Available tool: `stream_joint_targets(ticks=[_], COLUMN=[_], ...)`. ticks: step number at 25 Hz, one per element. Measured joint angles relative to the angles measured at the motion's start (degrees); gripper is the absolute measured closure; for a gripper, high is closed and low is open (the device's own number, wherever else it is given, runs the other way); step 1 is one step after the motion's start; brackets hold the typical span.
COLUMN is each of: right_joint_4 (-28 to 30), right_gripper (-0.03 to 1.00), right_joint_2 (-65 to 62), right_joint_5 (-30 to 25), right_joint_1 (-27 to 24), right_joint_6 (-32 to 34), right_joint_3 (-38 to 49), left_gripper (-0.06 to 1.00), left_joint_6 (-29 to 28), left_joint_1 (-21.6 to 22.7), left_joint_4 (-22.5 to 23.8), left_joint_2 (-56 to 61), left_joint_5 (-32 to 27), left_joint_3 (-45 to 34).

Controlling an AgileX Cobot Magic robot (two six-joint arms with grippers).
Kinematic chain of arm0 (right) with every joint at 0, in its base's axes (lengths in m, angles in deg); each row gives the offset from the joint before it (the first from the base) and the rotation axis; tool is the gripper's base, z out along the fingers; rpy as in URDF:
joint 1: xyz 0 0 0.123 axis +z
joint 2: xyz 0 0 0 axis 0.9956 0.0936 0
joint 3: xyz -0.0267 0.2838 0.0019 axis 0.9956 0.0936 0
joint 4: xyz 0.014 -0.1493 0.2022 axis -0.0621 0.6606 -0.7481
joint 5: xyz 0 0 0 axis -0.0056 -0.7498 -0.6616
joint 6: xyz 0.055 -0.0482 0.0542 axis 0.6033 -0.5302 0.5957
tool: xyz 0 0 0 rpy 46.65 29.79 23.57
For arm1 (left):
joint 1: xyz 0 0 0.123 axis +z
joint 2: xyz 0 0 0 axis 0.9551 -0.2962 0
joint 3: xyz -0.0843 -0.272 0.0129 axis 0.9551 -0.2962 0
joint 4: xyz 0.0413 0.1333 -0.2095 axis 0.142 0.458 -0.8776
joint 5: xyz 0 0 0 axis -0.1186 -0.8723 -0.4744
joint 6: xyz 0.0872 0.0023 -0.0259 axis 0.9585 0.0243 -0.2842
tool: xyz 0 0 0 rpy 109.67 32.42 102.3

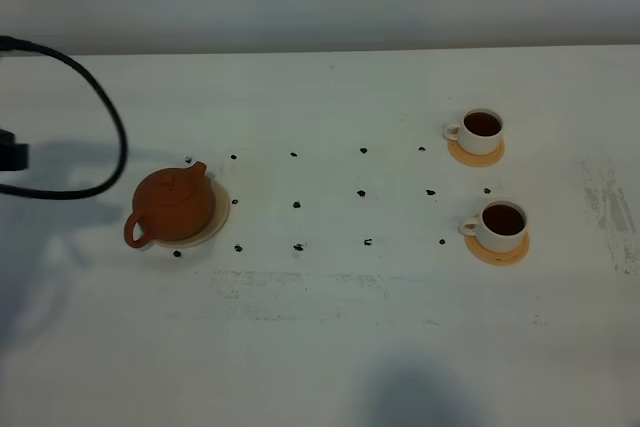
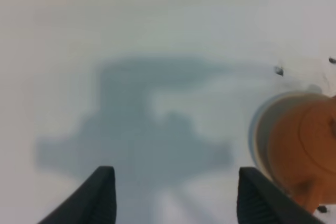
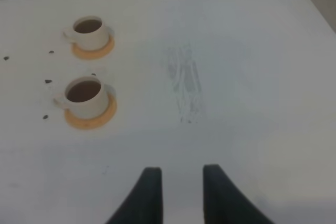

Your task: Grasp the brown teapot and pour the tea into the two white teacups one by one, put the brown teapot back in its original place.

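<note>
Both white teacups (image 1: 492,175) are holding dark tea on their orange coasters at the right, and the brown teapot (image 1: 172,205) is sitting on its pale beige coaster (image 1: 218,219) at the left — so the pouring looks done. The left claw (image 2: 176,195) is hanging released, holding nothing, just beside the pot. The right claw (image 3: 178,192) is partly open and empty, near the cups. Small black marks (image 1: 296,205) are dotting the surface (image 1: 330,347) between them — nothing is standing in the way.

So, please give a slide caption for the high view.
Brown teapot back on its beige coaster; both white teacups hold tea.
</note>
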Motion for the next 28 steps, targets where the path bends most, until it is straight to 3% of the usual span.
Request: stream_joint_targets(ticks=[11, 17, 23, 28], right_joint_4=[0.0, 0.0, 0.0, 0.24], right_gripper=[0.74, 0.74, 0.74, 0.74], right_joint_2=[0.0, 0.0, 0.0, 0.0], right_joint_5=[0.0, 0.0, 0.0, 0.0], right_joint_1=[0.0, 0.0, 0.0, 0.0], right_joint_6=[0.0, 0.0, 0.0, 0.11], right_joint_3=[0.0, 0.0, 0.0, 0.0], left_gripper=[0.51, 0.56, 0.59, 0.59], left_joint_6=[-1.7, -5.11, -6.26, -10.36], left_joint_1=[2.3, 2.3, 2.3, 2.3], left_joint_4=[0.35, 0.59, 2.2, 2.87], left_joint_2=[27.26, 36.15, 38.09, 41.81], left_joint_5=[-26.52, -31.39, -40.96, -41.72], left_joint_3=[0.0, 0.0, 0.0, -1.78])
